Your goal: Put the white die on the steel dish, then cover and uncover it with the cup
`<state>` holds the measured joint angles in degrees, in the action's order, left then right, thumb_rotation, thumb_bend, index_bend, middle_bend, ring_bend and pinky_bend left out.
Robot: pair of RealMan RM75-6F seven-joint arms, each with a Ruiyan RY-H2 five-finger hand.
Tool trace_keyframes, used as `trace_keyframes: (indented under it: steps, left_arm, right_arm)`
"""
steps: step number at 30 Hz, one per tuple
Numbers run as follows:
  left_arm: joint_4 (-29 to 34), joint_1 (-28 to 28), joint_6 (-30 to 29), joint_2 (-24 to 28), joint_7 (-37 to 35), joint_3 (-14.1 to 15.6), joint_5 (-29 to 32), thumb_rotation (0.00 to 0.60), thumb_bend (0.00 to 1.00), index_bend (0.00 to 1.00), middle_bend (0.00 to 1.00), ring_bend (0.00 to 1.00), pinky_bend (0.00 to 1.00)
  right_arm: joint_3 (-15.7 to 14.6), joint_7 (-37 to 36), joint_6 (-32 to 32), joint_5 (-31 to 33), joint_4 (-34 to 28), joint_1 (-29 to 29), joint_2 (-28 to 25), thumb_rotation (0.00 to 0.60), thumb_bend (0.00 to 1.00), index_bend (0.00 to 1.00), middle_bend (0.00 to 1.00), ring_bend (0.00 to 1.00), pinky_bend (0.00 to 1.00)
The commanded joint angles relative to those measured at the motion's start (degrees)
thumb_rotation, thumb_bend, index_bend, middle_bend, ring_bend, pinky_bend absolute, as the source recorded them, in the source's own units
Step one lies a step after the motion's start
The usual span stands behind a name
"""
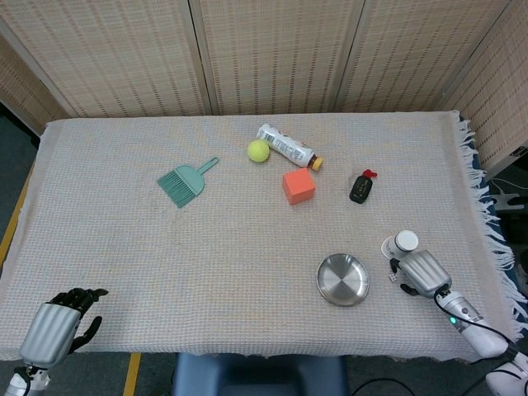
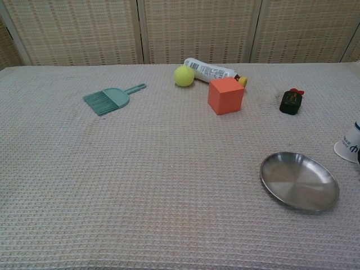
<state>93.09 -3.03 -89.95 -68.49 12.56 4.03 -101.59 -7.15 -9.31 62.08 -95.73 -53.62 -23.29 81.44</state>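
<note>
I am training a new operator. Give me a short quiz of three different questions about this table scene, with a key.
1. True or false: the steel dish holds nothing.
2. Which lies nearest the orange cube? A) green brush B) tennis ball C) cup
3. Fill in: the right hand is beside the ____, on the side away from the dish.

Key: 1 true; 2 B; 3 cup.
</note>
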Motion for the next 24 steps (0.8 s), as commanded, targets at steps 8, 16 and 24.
trace_keyframes:
  steps: [8, 16, 24]
  left_arm:
    - [-0.02, -0.01, 0.05, 0.01, -0.06, 0.01, 0.01, 0.6, 0.36, 0.31, 0.42, 0.36, 0.52]
    - [-0.01, -0.07, 0.22, 0.0, -0.16, -0.05, 0.23, 0.6, 0.36, 0.31, 0.42, 0.37, 0.52]
    - [-0.03, -0.07, 0.23, -0.01, -0.19, -0.04, 0.26, 0.6, 0.36, 0.31, 0.42, 0.37, 0.52]
  right_arm:
    - [-0.95, -3.48, 1.44, -1.24, 3.92, 0.0, 2.21, 0.6, 0.13, 0.48, 0.72, 0.78, 1.0]
    - [-1.35, -6.32, 2.57, -1.75, 6.37, 0.06, 3.69, 0.6, 0.13, 0.48, 0.73, 0.79, 1.0]
    - [-1.59, -7.0, 3.38, -2.06, 7.34, 0.18, 4.23, 0.6, 0.13, 0.47, 0.73, 0.79, 1.0]
